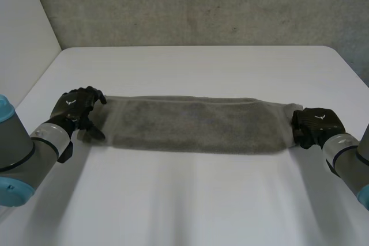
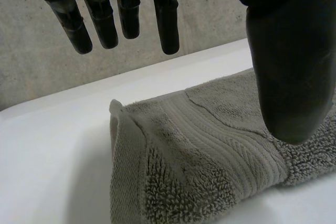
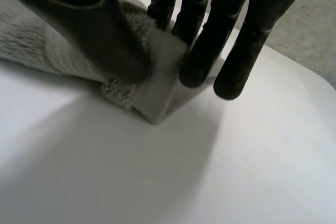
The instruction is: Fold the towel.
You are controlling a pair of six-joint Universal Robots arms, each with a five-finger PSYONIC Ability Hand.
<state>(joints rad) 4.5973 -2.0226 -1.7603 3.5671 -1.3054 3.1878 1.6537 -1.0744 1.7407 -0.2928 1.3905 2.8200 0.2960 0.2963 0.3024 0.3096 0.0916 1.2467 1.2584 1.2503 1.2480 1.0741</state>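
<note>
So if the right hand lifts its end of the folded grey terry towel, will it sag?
Probably floppy: the grey terry towel lies limp on the white table, and its end buckles at the right hand. Its looped pile likely resists slipping. Lying flat, it shouldn't roll.

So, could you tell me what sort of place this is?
Probably a robotics lab or test bench: a plain white table set against a rough concrete wall, with a grey towel laid out on it.
</note>
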